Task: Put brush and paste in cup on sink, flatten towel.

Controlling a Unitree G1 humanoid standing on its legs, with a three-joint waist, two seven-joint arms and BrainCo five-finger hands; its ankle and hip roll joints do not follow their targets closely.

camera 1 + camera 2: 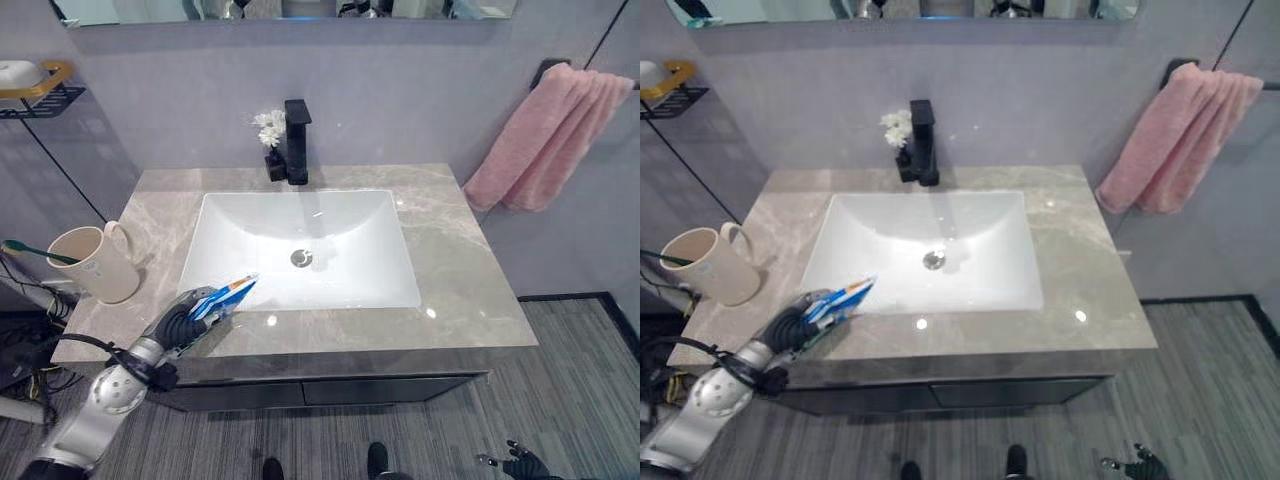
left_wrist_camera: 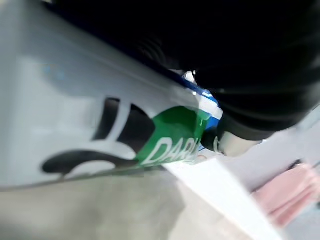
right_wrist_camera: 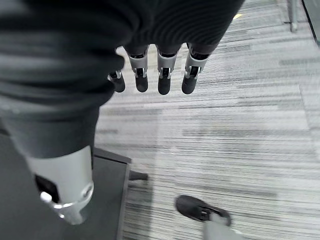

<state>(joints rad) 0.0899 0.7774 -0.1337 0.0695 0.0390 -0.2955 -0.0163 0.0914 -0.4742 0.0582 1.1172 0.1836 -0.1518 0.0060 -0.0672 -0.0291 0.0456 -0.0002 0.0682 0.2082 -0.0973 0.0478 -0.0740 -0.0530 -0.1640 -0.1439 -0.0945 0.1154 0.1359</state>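
L hand clenched round paste tube, over desk front-left edge, tube flat end toward basin. Cup near, desk's left end, brush already inside. R hand down by floor, fingers straight, holding nothing. Towel bunched on wall rail, right.

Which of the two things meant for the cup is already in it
The toothbrush: it rests in the beige cup. The toothpaste tube is gripped in the left hand.
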